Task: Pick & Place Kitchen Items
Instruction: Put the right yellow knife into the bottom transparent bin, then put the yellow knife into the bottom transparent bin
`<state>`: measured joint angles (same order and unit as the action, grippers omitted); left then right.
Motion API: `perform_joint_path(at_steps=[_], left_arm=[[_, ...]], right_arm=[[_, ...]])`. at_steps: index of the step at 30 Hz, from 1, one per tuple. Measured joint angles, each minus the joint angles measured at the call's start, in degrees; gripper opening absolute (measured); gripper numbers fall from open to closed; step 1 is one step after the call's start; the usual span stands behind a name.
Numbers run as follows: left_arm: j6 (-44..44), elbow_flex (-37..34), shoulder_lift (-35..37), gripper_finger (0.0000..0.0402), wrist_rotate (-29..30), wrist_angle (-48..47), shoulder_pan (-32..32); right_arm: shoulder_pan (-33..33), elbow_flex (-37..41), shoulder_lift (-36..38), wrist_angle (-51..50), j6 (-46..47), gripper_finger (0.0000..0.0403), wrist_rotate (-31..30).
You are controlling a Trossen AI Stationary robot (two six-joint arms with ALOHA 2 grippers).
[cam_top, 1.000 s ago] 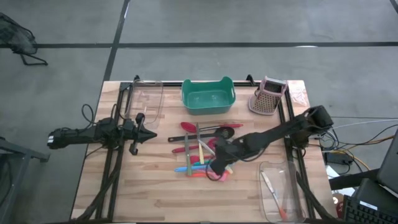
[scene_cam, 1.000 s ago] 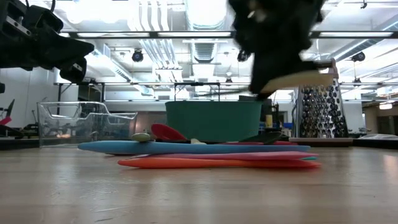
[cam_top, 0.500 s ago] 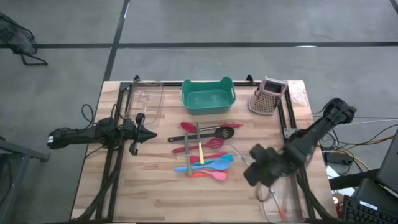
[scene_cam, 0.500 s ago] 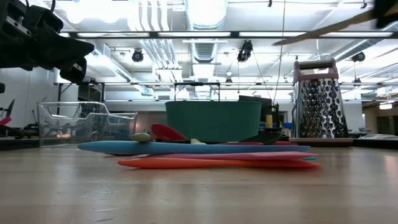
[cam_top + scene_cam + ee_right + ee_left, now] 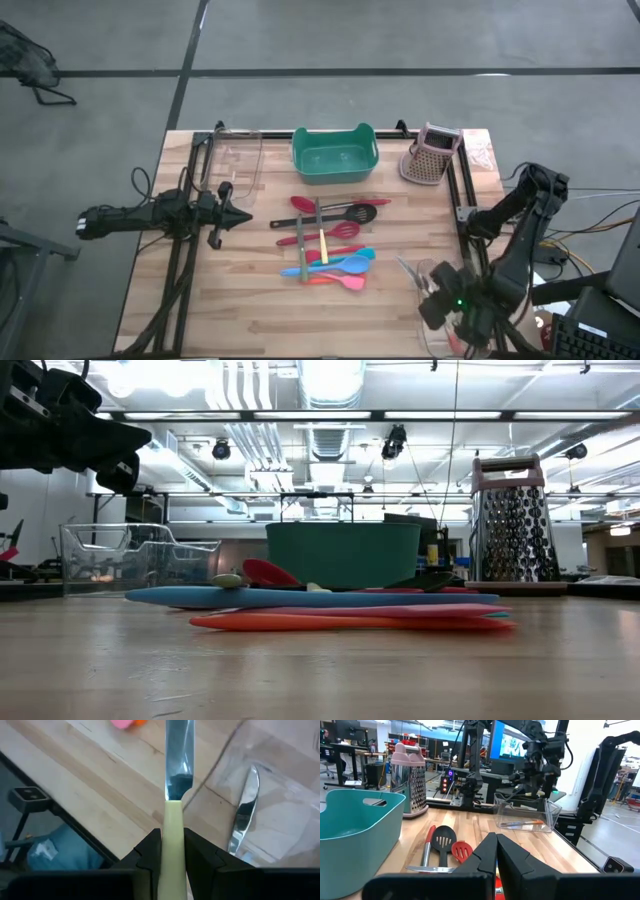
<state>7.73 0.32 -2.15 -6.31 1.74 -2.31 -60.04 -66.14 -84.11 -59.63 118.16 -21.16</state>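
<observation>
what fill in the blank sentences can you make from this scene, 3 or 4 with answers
1. The right gripper is shut on a metal knife with a pale ____ handle.
2. It holds the knife over the clear ____ at the table's right front corner.
3. The left gripper is ____ and holds nothing.
4. The grater stands right of the ____ tub.

Missing words: yellow; bin; shut; teal

The utensils (image 5: 330,245) lie clustered mid-bench (image 5: 240,310), with the tub (image 5: 334,155) behind them and the grater (image 5: 431,155) to its right. A clear bin (image 5: 238,160) sits back left (another (image 5: 455,310) front right, under the right gripper (image 5: 432,298)).
</observation>
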Motion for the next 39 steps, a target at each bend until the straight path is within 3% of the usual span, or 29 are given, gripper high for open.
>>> perform_joint_path(at_steps=[6,13,20,29,39], left_arm=[[0.00,0.00,0.00,0.0014,0.00,0.00,-0.01],[0.00,0.00,0.00,0.0014,0.00,0.00,-0.01],[0.01,0.00,0.00,0.0014,0.00,0.00,0.00],[0.00,0.00,0.00,0.0014,0.00,-0.02,-0.02],[0.00,0.00,0.00,0.0014,0.00,-0.02,0.00]], right_arm=[[-3.31,-0.82,-3.93,0.58,4.42,0.0054,0.03],[-5.33,-2.81,-9.44,0.51,9.21,0.0075,0.18],[-5.33,-3.16,-13.70,0.74,9.31,0.0054,1.88],[-5.20,-3.14,-14.03,0.71,10.50,0.0110,3.40],[-4.26,-3.07,-12.17,-0.96,10.43,0.0132,3.47]])
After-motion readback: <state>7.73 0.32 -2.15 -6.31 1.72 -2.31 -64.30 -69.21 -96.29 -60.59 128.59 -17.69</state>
